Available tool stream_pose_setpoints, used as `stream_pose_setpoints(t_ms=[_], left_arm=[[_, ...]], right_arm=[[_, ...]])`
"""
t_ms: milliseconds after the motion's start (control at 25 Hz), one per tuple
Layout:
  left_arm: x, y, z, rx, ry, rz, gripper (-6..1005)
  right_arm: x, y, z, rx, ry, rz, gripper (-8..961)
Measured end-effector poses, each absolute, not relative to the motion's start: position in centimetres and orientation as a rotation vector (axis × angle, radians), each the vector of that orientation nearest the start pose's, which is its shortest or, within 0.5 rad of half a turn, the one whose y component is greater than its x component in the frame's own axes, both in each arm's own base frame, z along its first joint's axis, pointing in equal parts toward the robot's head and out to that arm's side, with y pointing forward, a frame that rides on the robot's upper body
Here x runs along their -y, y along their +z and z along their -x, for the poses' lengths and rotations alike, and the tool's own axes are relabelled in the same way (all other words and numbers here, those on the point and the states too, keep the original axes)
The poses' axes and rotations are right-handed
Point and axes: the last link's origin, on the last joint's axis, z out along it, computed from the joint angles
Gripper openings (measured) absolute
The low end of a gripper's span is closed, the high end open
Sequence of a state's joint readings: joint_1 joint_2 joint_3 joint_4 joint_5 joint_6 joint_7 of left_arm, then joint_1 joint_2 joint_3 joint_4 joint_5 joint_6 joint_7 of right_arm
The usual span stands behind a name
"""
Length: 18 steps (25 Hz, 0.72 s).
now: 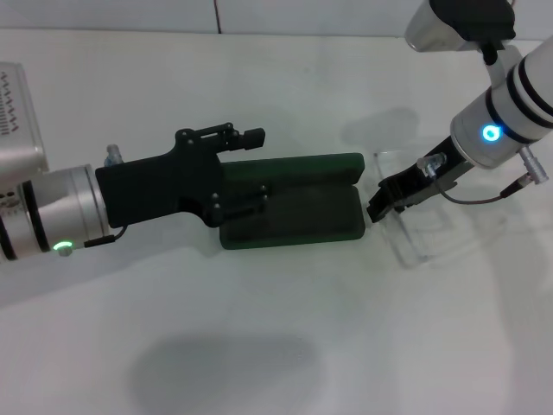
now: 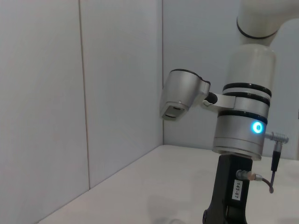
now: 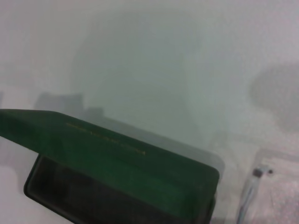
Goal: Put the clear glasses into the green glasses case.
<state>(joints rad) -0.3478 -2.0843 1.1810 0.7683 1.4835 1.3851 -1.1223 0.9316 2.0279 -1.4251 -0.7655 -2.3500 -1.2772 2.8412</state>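
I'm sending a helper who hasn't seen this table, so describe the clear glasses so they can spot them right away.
Start at the green glasses case lying open mid-table, with the left gripper over it. Just off the case's end, on the robot's right, the right gripper is down at the clear glasses. They are fully see-through, showing only as faint outlines on the white table.

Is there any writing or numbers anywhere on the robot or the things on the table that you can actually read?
"143-07": printed on a small white sticker on the black body of the right gripper, seen from the left wrist.
Gold lettering on the lid of the green glasses case: too blurred to read.
Dark marks on the grey box at the table's left: unreadable.
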Motion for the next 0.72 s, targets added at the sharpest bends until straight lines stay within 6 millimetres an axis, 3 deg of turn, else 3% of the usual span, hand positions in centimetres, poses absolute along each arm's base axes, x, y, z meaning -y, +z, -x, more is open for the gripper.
stream_pose_setpoints(t_ms=[440,720], left_arm=[[-31.3,-2.3,24.0,0.242,-0.822,2.638,670],[-31.1,-2.2,24.2,0.253,-0.83,2.631,670]], right_arm=[[-40.2,-5.2,-15.8,-1.392,-0.319,2.488,218],[-39.9,-3.9,-15.8,-1.345,-0.248,2.488,186]])
